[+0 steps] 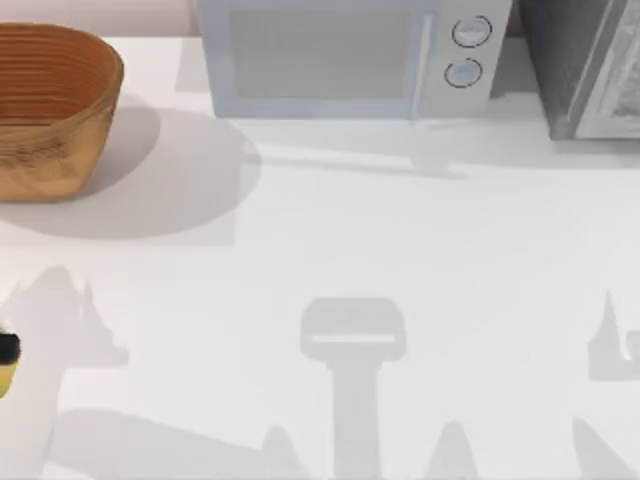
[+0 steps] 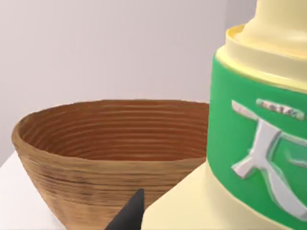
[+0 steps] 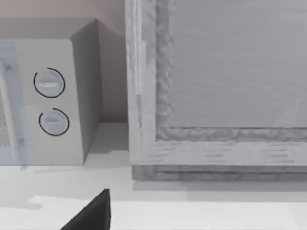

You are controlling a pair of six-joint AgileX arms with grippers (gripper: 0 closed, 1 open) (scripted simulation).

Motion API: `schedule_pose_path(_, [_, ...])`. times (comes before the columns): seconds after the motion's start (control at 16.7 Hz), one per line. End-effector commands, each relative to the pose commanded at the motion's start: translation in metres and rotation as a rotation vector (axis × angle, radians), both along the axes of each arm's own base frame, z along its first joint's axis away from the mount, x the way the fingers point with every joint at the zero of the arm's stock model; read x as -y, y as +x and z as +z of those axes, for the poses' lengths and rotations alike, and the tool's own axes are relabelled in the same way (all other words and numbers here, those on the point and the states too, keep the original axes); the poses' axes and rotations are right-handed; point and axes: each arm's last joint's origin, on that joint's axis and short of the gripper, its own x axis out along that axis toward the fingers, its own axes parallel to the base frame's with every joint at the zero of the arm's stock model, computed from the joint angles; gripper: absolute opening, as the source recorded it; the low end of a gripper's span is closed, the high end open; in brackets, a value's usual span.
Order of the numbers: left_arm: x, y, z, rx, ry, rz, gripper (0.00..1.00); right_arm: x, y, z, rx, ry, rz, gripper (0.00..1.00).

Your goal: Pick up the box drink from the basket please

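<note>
The small pale yellow box drink with a green-and-white label band (image 2: 249, 158) is seen very close against the left gripper, out of the basket and lifted clear of it; in the top view a sliver of yellow under a black part (image 1: 6, 362) is seen at the tabletop's left edge. One dark fingertip (image 2: 128, 214) is seen beside the drink's base; whether the left gripper is clamped on the drink cannot be told. The round tan-orange woven basket with ribbed inside (image 2: 96, 143) stands just beyond the drink, at the white tabletop's (image 1: 400, 240) far left corner. A grey microwave with two round dials (image 1: 350, 55) stands along the back edge, beside a grey cabinet (image 3: 225, 86). Wide bare tabletop lies in the middle. One dark fingertip (image 3: 91, 213) of the right gripper is seen facing the microwave and cabinet.
</note>
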Motion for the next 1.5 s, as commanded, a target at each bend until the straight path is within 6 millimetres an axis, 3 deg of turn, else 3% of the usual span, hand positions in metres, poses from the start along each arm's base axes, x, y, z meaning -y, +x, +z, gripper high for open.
schedule_pose_path(0.12, [0.000, -0.001, -0.016, -0.025, 0.001, 0.001, 0.00, 0.000, 0.000, 0.000, 0.000, 0.000, 0.000, 1.00])
schedule_pose_path(0.24, [0.001, -0.001, -0.020, -0.031, 0.001, 0.002, 0.00, 0.000, 0.000, 0.000, 0.000, 0.000, 0.000, 1.00])
schedule_pose_path(0.66, [0.004, 0.003, -0.019, -0.065, -0.001, 0.016, 0.00, 0.000, 0.000, 0.000, 0.000, 0.000, 0.000, 1.00])
schedule_pose_path(0.9, [0.018, 0.012, -0.002, -0.093, -0.001, 0.058, 0.00, 0.000, 0.000, 0.000, 0.000, 0.000, 0.000, 1.00])
schedule_pose_path(1.2, [0.061, 0.037, 0.033, -0.091, 0.000, 0.153, 0.00, 0.000, 0.000, 0.000, 0.000, 0.000, 0.000, 1.00])
schedule_pose_path(1.5, [0.138, 0.056, 0.046, -0.084, 0.012, 0.291, 0.00, 0.000, 0.000, 0.000, 0.000, 0.000, 0.000, 1.00])
